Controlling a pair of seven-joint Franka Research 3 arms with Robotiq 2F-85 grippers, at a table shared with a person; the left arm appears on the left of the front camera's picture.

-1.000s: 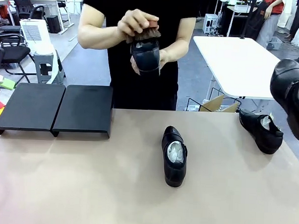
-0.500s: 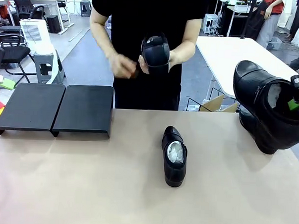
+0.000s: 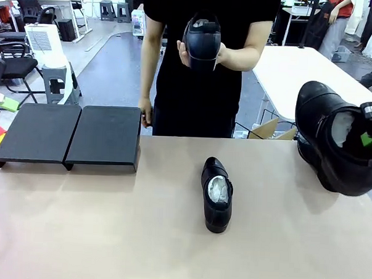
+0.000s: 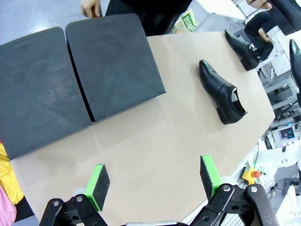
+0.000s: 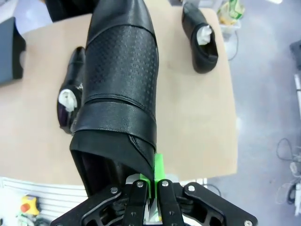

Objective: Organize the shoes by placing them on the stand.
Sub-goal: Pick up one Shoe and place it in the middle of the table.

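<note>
Shoe of glossy black leather (image 3: 331,143) hangs at right, well apart from low matte black two-panel stand (image 3: 69,134) at far left | right gripper (image 5: 155,175) clamped on its opening rim | left gripper (image 4: 154,176) jaws apart, empty | best carried leftward, sole landed flat on a panel before release.

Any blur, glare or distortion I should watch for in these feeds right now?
Front view: evenly lit and sharp, soft shadow beside the middle shoe; the held shoe looms large, cut by the right edge. Left wrist view: wide-angle bowing on the stand and the table. Right wrist view: the held shoe crowds the frame, mild sheen, no blur.
</note>
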